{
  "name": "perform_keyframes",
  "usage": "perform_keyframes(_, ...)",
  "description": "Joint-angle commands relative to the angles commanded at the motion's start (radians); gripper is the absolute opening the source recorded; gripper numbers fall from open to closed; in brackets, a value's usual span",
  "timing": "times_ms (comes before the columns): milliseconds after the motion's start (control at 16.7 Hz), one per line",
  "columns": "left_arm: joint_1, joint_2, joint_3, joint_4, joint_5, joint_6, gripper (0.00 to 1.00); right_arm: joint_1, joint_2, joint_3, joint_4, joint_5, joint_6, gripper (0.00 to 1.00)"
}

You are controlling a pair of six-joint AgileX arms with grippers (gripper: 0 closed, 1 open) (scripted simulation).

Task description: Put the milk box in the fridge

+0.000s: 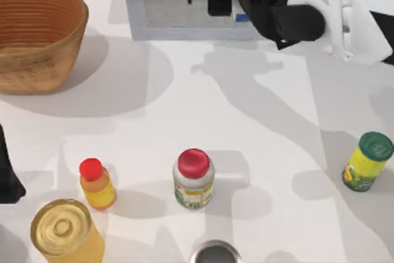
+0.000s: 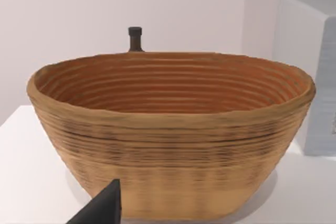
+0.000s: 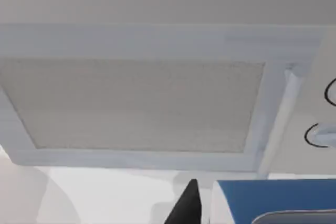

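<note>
Milk box (image 1: 242, 18) sits in my right gripper (image 1: 225, 7), up at the far edge of the table (image 1: 258, 121), a little right of the middle in the top view. From above I see just a small strip of its blue top beneath the black gripper body. In the right wrist view the blue top (image 3: 273, 198) is close under the camera, with one of my dark fingers (image 3: 189, 205) just beside its white side. My fingers are pinching the carton.

Directly ahead of the box stands a white appliance (image 1: 166, 4) with a grey door panel in a pale frame. In the right wrist view the panel (image 3: 136, 103) faces me, and two dark round outlines sit beside it, like dials. I cannot tell from these views that it is a fridge. Its door is closed.

To the left of the appliance, in the far left corner, is a woven basket (image 1: 37, 35). In the left wrist view the neck of a dark bottle (image 2: 135, 39) shows behind its rim.

Nearer the front of the table stand a red-lidded jar (image 1: 193, 178), a small yellow bottle (image 1: 96, 184) with a red cap, a round yellow container (image 1: 64, 232), a metal can (image 1: 215, 254) at the front edge, and a green-lidded yellow jar (image 1: 367, 161) far right.

My left gripper (image 1: 7, 173) is parked at the left edge, facing the basket.
</note>
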Motion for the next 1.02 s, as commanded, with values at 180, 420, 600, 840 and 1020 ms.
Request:
perform_keyframes(180,0.0,0.0,0.0,0.0,0.0,0.0,1.0,-0.088,-0.306,-0.236,0.027,-0.091,-0.066,0.0)
perform_keyframes(420,0.0,0.0,0.0,0.0,0.0,0.0,1.0,-0.235,-0.783,-0.592,0.074,-0.227,-0.161,0.0)
perform_keyframes(600,0.0,0.0,0.0,0.0,0.0,0.0,1.0,-0.356,-1.137,-0.866,0.113,-0.327,-0.228,0.0)
perform_keyframes(840,0.0,0.0,0.0,0.0,0.0,0.0,1.0,-0.506,-1.535,-1.196,0.164,-0.441,-0.301,0.0)
perform_keyframes(1020,0.0,0.0,0.0,0.0,0.0,0.0,1.0,-0.597,-1.732,-1.376,0.196,-0.504,-0.34,0.0)
